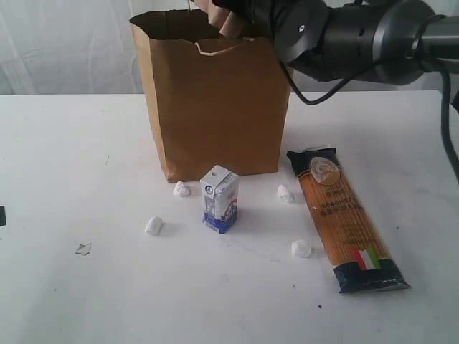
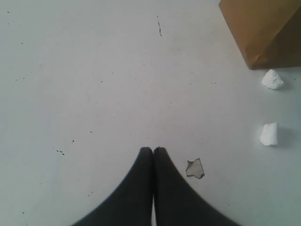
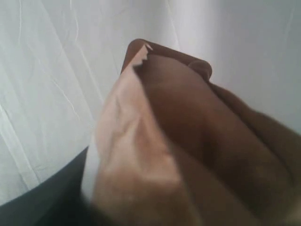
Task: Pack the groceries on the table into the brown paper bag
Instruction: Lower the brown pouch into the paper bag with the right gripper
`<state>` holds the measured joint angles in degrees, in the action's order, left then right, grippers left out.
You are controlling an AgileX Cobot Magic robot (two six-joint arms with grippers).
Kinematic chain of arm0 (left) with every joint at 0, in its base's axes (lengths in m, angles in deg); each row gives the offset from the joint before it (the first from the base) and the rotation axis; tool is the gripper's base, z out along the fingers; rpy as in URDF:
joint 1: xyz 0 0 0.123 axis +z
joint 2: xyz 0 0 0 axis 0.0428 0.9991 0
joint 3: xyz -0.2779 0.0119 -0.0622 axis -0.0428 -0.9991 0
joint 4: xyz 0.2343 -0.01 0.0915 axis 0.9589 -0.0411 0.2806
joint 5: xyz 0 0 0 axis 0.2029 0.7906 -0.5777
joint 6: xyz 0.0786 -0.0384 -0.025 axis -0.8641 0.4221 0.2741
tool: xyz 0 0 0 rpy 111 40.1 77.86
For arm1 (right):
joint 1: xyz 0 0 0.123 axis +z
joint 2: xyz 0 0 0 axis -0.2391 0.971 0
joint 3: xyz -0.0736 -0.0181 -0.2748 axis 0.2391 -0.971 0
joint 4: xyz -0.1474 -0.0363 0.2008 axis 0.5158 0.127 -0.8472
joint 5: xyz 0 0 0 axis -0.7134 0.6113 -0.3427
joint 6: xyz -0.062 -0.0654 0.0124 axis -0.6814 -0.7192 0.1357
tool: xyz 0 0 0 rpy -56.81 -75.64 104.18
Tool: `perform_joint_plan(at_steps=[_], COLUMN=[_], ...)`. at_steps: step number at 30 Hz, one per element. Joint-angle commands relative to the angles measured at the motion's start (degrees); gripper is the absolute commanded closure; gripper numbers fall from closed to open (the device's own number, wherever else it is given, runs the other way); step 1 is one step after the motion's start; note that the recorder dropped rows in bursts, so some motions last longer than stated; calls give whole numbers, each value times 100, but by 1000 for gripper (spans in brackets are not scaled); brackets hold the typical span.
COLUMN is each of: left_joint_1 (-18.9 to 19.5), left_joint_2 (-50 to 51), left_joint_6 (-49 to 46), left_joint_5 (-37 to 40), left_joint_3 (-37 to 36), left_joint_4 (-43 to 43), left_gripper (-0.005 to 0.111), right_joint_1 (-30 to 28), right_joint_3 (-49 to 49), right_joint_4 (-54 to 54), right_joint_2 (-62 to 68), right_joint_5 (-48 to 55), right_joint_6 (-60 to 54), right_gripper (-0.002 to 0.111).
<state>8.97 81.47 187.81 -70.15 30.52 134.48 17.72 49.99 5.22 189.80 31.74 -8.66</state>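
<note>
- Left claw (image 2: 153, 151): tips pressed together, holding nothing, hanging over bare table (image 1: 64, 179) well left of the bag. I judge it idle for this step.
- Scrap (image 1: 83, 249): a small grey torn piece lying flat, just beside my left tips in the wrist view.
- Lumps (image 1: 153, 225): four small white lumps lie scattered in front of the bag, two on each side of the carton. They are not groceries.
- Bag (image 1: 215, 107): upright at the rear centre, mouth open, rim jagged. Its contents are hidden from me.
- Carton (image 1: 220, 199): upright, near the bag's front face, not yet packed.
- Spaghetti (image 1: 348, 218): flat on the table right of the bag, its far end near the bag's front right corner, not yet packed.
- Right claw (image 1: 233, 10): over the bag's mouth, with a creased brown thing (image 3: 155, 141) tight against it. The tips are hidden, so I cannot tell whether they pinch it. I take it for the bag's rim.
- Step, as I judge it: handling the bag's rim. Next calls for letting go of the rim; the spaghetti will need to go in end first.
- Surface: white, flat, lightly specked.
- Room: a white curtain (image 1: 64, 43) behind.
</note>
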Motion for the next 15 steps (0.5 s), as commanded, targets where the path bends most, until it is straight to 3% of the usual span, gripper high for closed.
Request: perform_joint_plan(at_steps=[1,8,15], left_joint_1=[6,6,6], left_joint_2=[-36,-36,52], left_joint_6=[-17,-17,-17], left_joint_5=[3,3,3], left_joint_3=[-36,-36,-36], left_joint_4=[36,36,36], left_gripper=[107,107,107], right_joint_1=[-18,-18,-18], right_joint_3=[70,70,70], right_joint_4=[142,156,156], right_joint_2=[31,70,258], right_joint_5=[-192,-105,-1303], right_joint_6=[-242,-254,-292], right_gripper=[108,108,108])
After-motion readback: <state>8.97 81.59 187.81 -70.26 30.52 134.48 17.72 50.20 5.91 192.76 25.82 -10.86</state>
